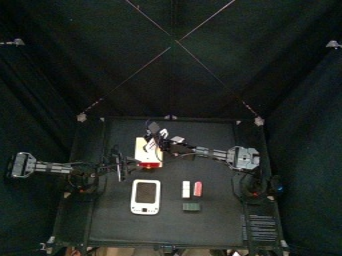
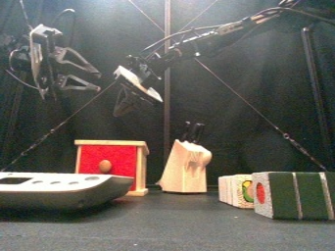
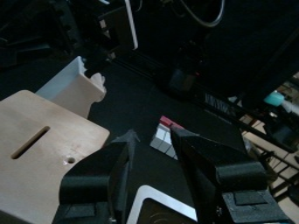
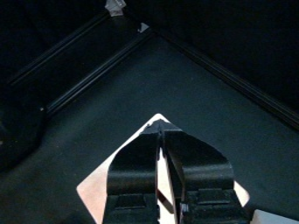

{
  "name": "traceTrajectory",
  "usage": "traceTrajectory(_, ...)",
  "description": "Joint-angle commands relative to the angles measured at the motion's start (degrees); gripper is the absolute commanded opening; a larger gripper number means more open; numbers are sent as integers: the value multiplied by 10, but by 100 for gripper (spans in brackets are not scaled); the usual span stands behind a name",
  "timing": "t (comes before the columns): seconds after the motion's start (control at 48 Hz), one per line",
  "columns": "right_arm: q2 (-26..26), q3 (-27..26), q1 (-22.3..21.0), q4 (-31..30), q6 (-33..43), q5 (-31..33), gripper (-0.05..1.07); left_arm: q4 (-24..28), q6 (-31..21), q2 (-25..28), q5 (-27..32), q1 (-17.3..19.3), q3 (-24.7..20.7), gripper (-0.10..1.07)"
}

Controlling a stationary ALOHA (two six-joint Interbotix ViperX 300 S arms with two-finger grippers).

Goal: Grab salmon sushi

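The surface sat small in the middle of the top view, with one arm coming in from each side. The right end effector hung high over the back of the surface, its jaws drawn almost together on nothing. The left end effector stood moderately wide and empty, and its wrist view showed the target between its two jaws, well beyond the tips.

The white phone-like device lay just left of centre in the top view. Above it in that view stood the red-and-white box, with the knife block beside it. The dark block lay just below the salmon sushi, which was just right of the device and a little below the frame's centre. In the front view it showed low on the right.

I judged the sushi to be a light, rigid toy, probably smooth enough to skid or tip if nudged. I would have come straight down and pinched its long sides at the middle, opening only a little, since the device and the dark block were close by.
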Motion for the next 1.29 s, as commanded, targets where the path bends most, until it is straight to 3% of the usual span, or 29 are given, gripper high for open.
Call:
traceTrajectory(0.0, -44, 4, 12, -3, 0, -1, 26, 22, 2, -1, -4, -2, -11, 78)
traceTrajectory(0.271, -114, 91, 45, -6, 7, -30, 26, 83, 1, -1, -4, -7, -12, 78)
traceTrajectory(0.75, -277, 317, 54, -7, 1, -171, 26, 153, 2, -5, -5, -11, -19, 78)
traceTrajectory(1.021, -352, 440, 61, -7, 1, -195, 27, 202, 2, -33, 2, -13, -19, 78)
traceTrajectory(1.271, -413, 522, 130, -1, 6, -200, 28, 237, 4, -48, 2, -11, -24, 78)
